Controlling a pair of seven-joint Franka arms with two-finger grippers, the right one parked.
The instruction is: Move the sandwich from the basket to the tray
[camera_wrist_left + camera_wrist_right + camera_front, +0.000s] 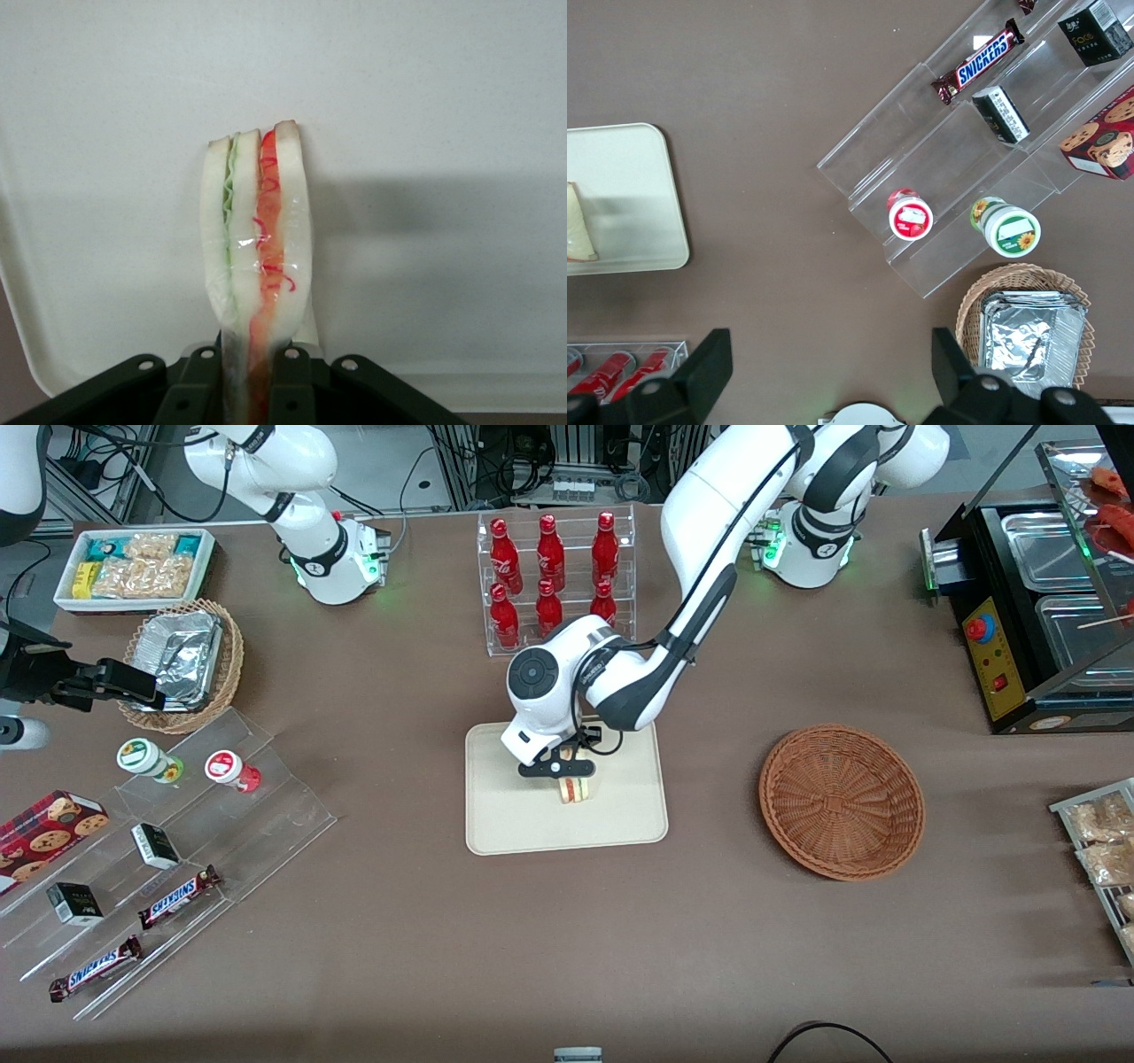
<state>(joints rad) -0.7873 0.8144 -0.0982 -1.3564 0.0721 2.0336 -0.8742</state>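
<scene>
Pale white triangular bread sandwich point(259, 239) with red and green filling layers stands on edge over the flat cream-beige rectangular tray point(496, 815), low rim, rounded corners. The left arm's black two-finger gripper point(567, 772) is clamped on the sandwich, its arm bent down over the tray. The round reddish-brown woven wicker basket point(842, 802) sits beside the tray toward the working arm's end.

You have the gripper point(567, 772) over the tray point(505, 815), its black matt plastic fingers point(288, 385) pinched on the sandwich point(259, 239); the sandwich is soft pale bread under glossy clear wrap that catches the light; the tray looks like smooth matt cream plastic; the basket point(842, 802) is rough reddish-brown woven wicker; the bench point(567, 939) wears a dull brown cloth-like cover; the arm's shell point(709, 522) is glossy white plastic.
</scene>
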